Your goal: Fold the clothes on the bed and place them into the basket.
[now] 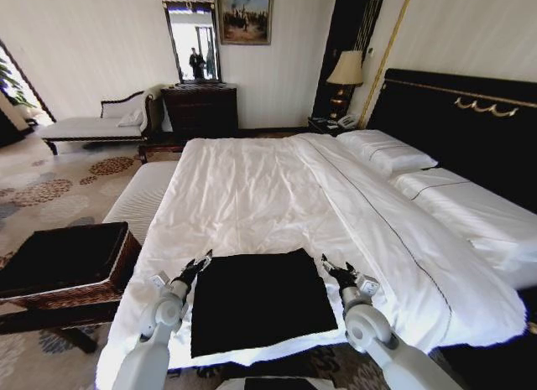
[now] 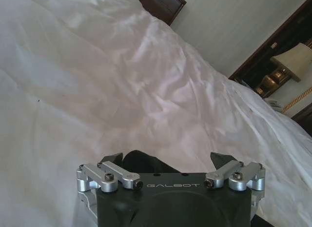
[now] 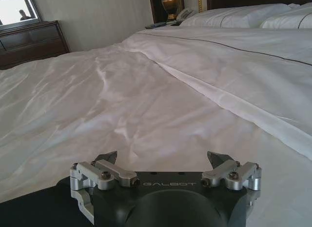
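The clothes [image 1: 260, 298], a black shirt lying flat as a squarish rectangle, rest on the near side of the bed [image 1: 252, 189]. My left gripper [image 1: 199, 265] hovers open at the shirt's far left corner, and a bit of black cloth [image 2: 141, 161] shows just beyond its fingers. At the far right corner my right gripper [image 1: 334, 271] is open too, the shirt's edge [image 3: 29, 207] lying beside it. Neither holds anything. The brown wicker basket [image 1: 67, 260] with black lining stands on a dark wooden table left of the bed.
A white upholstered bench [image 1: 143, 197] runs along the bed's left side, between bed and basket. Pillows [image 1: 386, 151] and the black headboard [image 1: 461, 130] lie to the right. A dark dresser with mirror [image 1: 200, 109] and a chaise [image 1: 92, 126] stand against the far wall.
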`<state>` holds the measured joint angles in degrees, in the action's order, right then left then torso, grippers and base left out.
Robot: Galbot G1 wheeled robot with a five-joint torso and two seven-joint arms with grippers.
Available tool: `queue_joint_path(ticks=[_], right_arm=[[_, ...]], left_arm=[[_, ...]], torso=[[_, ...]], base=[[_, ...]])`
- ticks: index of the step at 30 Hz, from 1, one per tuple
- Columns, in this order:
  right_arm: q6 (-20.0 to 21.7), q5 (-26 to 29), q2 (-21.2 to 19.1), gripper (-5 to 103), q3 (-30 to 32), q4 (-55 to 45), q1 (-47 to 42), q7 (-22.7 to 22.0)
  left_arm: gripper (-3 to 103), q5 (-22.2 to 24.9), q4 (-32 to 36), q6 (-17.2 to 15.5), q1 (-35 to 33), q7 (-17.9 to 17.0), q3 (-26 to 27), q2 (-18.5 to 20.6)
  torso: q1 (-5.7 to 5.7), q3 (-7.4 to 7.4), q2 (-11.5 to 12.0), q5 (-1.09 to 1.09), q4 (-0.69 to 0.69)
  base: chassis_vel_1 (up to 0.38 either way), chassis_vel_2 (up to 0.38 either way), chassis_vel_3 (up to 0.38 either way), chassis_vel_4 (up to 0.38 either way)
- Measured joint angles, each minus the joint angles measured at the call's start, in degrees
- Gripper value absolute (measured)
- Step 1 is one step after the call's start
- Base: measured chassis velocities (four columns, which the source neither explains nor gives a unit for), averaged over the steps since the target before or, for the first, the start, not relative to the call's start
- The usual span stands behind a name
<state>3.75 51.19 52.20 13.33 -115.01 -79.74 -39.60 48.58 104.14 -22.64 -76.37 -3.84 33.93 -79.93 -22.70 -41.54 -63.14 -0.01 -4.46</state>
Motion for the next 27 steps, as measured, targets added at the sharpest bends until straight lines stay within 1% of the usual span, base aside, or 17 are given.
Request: queue_joint_path(ticks=[6, 9, 11, 14, 18, 19, 21, 22, 24, 25, 27], right_arm=[[-0.09, -0.52, -0.01, 100, -1.0, 0.74, -0.06, 0.0], [-0.11, -0.71, -0.15, 100, -1.96, 1.41, 0.2, 0.0], [-0.12, -0.79, -0.21, 100, -2.15, 1.55, 0.25, 0.0], [-0.16, -0.88, -0.4, 100, -2.42, 1.67, 0.28, -0.08], [-0.21, -0.89, -0.53, 100, -2.3, 1.73, 0.25, -0.26], [-0.23, -0.88, -0.57, 100, -2.16, 1.75, 0.23, -0.37], [-0.24, -0.87, -0.58, 100, -1.98, 1.75, 0.22, -0.45], [-0.25, -0.85, -0.58, 100, -1.78, 1.75, 0.21, -0.51], [-0.26, -0.84, -0.59, 100, -1.55, 1.7, 0.2, -0.58], [-0.28, -0.83, -0.61, 100, -1.31, 1.61, 0.16, -0.62], [-0.31, -0.82, -0.7, 100, -0.86, 1.56, 0.05, -0.72]], left_arm=[[100, -0.05, -1.64, 0.45, -0.36, 0.38, 0.52, -0.69], [100, 0.83, -3.01, 0.19, 0.37, 0.34, 0.76, -1.05], [100, 1.04, -3.6, 0.19, 0.7, 0.09, 0.76, -1.22], [100, 2.74, -5.25, 0.22, 1.7, -1.25, 0.57, -1.99], [101, 2.75, -5.58, 0.33, 1.76, -0.95, 0.34, -2.63], [96, 2.71, -5.57, 0.46, 1.69, -0.86, 0.3, -2.84], [96, 2.69, -5.5, 0.58, 1.57, -0.77, 0.27, -2.96], [91, 2.67, -5.41, 0.7, 1.43, -0.67, 0.23, -3.02], [91, 2.65, -5.41, 0.84, 1.31, -0.57, 0.21, -3.05], [80, 2.65, -5.47, 1.05, 1.27, -0.35, 0.21, -3.1], [70, 2.72, -5.93, 1.41, 1.4, -0.04, 0.27, -3.2]], torso=[[0.0, 0.0, 0.0, 0.01, 0.0], [0.0, 0.0, 0.0, 0.01, 0.0], [0.0, 0.01, 0.0, 0.01, 0.0], [0.0, 0.01, 0.0, 0.01, -0.01], [0.0, 0.01, -0.01, 0.02, 0.0], [0.0, 0.01, 0.0, 0.01, 0.0], [0.0, 0.01, -0.01, 0.01, 0.0], [0.0, 0.01, -0.01, 0.01, 0.0], [0.0, 0.01, -0.01, 0.01, 0.0], [0.0, 0.01, -0.01, 0.01, 0.0], [0.0, 0.01, -0.01, 0.01, 0.0]], base=[[0.0, 0.0, 0.0, 0.0], [0.0, 0.0, 0.0, 0.0], [0.0, 0.0, 0.0, 0.0], [0.0, 0.0, 0.0, 0.0], [0.0, 0.0, 0.0, 0.0], [0.0, 0.0, 0.0, 0.0], [0.0, 0.0, 0.0, 0.0], [0.0, 0.0, 0.0, 0.0], [0.0, 0.0, 0.0, 0.0], [0.0, 0.0, 0.0, 0.0], [0.0, 0.0, 0.0, 0.0]])
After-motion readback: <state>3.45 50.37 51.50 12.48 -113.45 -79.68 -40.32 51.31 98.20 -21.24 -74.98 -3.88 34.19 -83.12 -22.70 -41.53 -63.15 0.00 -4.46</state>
